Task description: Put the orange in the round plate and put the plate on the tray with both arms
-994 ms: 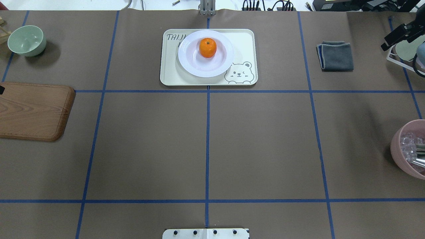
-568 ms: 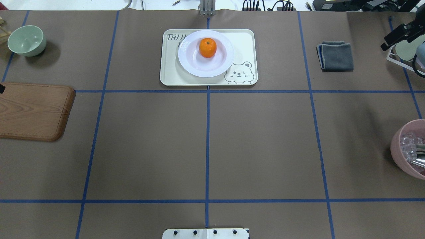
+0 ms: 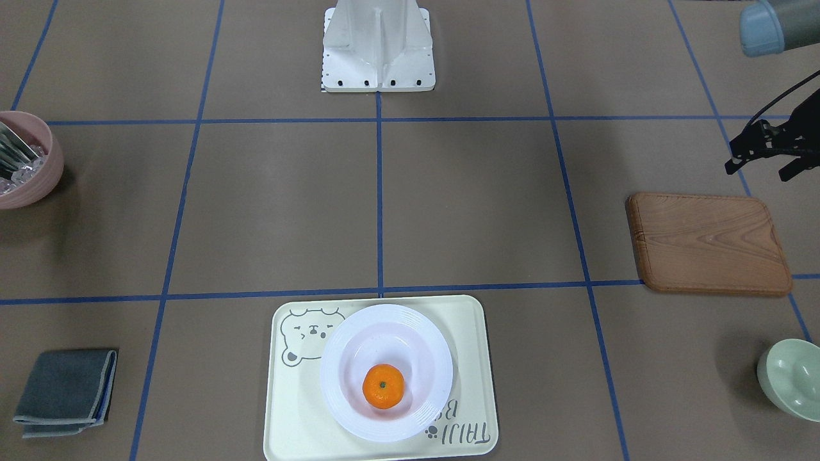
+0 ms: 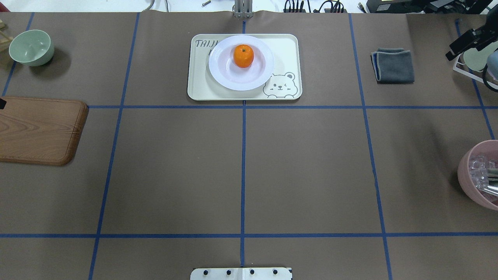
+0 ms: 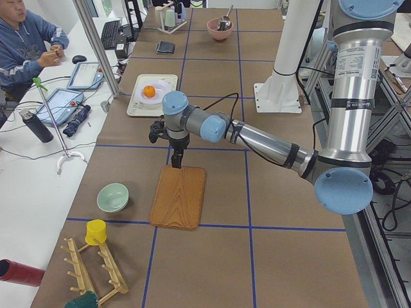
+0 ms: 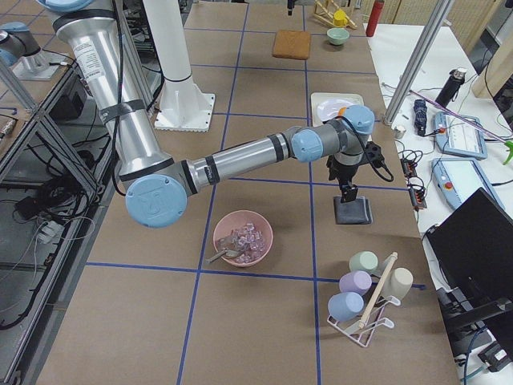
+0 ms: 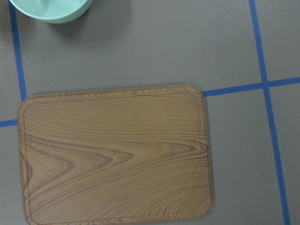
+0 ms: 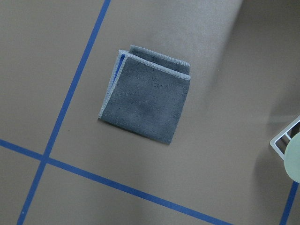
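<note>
The orange [image 4: 243,55] lies in the sunken centre of the white round plate [image 4: 221,74], and the plate rests on the cream bear tray [image 4: 286,46]; the same orange [image 3: 383,386] shows in the front view. Both arms are far from them. My left gripper [image 3: 756,174] hangs above the table beside the wooden board, with its two fingers spread and nothing between them. At the far right edge, near the grey cloth, is my right gripper [image 4: 453,52]; it is open.
A brown wooden board [image 4: 39,130] and a pale green bowl [image 4: 31,47] sit at the left. A folded grey cloth [image 4: 393,65], a pink bowl of clear cubes [image 4: 480,175] and a cup rack [image 6: 365,305] are at the right. A person sits at a side desk [image 5: 29,45].
The right gripper has stayed in place. The orange, plate and tray have not moved.
</note>
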Available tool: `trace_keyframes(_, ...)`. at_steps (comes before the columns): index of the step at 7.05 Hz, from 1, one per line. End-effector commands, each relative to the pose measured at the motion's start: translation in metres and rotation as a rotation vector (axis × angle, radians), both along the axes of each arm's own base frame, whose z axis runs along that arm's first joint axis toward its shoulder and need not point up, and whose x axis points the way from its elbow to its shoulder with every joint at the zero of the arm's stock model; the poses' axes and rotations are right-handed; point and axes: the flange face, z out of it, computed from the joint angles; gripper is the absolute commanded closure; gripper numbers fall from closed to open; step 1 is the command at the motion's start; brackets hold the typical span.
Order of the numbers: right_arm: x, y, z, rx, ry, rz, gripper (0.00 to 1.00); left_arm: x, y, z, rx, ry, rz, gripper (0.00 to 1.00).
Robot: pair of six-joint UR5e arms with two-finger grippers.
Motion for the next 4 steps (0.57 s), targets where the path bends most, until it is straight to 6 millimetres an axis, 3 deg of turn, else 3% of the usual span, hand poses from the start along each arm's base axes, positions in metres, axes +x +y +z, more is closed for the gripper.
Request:
trace_keyframes(1, -0.0007, -0.0002, -0.0007, 0.001, 0.000, -0.001, 0.00, -0.0002, 0.0004, 0.0005, 0.001, -0.002, 0.000, 0.02)
trace_keyframes(4, -0.0020, -0.0009, -0.0027, 0.004, -0.003, -0.003, 0.00, -0.0003, 0.0003, 0.0006, 0.006, -0.003, 0.004, 0.02)
